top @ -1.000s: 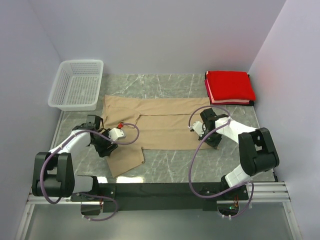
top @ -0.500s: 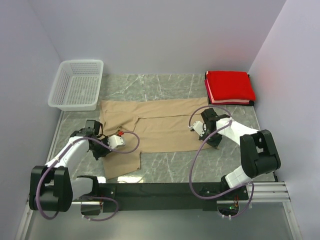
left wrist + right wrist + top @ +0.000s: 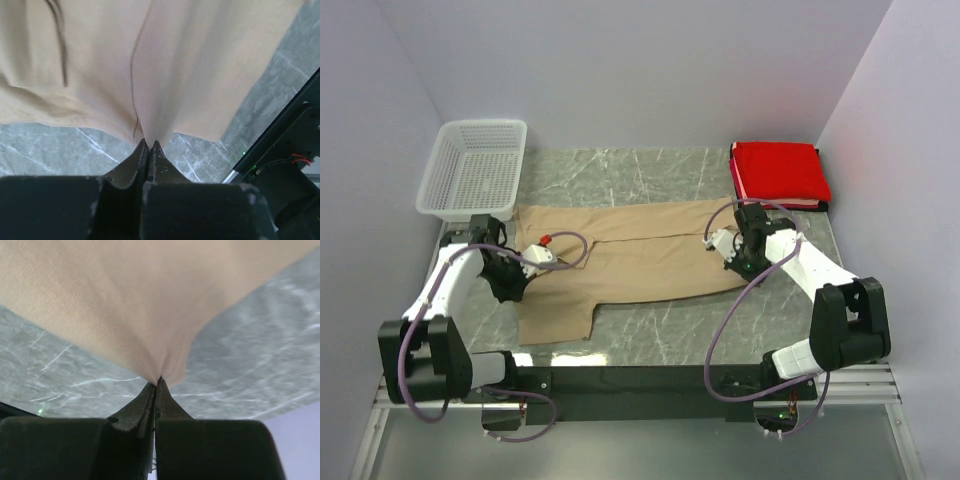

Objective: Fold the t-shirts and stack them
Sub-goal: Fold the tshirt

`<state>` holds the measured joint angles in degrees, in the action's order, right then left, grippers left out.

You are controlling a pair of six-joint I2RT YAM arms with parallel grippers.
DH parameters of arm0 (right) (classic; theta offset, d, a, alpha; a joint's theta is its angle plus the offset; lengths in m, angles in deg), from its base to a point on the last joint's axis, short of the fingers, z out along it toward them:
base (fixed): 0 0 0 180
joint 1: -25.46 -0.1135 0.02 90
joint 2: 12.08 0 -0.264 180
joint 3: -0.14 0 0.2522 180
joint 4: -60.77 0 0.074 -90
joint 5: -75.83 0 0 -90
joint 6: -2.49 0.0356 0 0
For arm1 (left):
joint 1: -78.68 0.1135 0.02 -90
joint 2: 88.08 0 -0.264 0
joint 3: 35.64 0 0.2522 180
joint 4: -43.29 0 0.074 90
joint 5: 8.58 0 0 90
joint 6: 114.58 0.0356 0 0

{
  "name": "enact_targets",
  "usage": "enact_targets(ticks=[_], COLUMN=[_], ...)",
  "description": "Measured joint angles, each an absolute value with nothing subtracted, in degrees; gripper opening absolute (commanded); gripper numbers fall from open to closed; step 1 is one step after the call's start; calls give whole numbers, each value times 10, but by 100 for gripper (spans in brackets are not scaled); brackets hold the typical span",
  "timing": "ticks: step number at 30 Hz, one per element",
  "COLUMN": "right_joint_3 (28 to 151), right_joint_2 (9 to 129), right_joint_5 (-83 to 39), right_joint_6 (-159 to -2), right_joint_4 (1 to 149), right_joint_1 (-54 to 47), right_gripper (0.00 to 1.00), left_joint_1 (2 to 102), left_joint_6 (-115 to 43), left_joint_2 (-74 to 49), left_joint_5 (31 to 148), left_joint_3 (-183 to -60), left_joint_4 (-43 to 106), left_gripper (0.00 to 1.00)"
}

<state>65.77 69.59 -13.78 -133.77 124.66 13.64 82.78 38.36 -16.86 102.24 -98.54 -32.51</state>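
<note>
The tan t-shirt lies spread across the middle of the marble table, with one part hanging toward the near edge at the left. My left gripper is shut on its left edge; in the left wrist view the gripper pinches a peak of tan cloth. My right gripper is shut on the shirt's right edge, and the right wrist view shows the gripper clamped on a tuft of cloth. The red t-shirt lies folded at the far right corner.
A white mesh basket stands at the far left corner. Bare marble shows behind the tan shirt. The black mounting rail runs along the near edge. Grey walls close in on the left, back and right.
My left gripper has shut on the tan shirt's left edge and lifted it a little. The right gripper has moved slightly back and right, and the shirt is stretched out between them.
</note>
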Motion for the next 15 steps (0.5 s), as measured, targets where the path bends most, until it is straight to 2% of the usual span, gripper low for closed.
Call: enact_targets(ticks=[15], right_joint_3=[929], right_joint_2=[912], right_joint_5=[-155], right_joint_6=[-1379], right_joint_4=[1299], right_joint_1=[160], right_gripper=[0], left_joint_1=[843], left_joint_6=[356], left_joint_2=[67], left_joint_5=[1064], left_joint_3=[-1240], left_joint_4=[-364], left_gripper=[1])
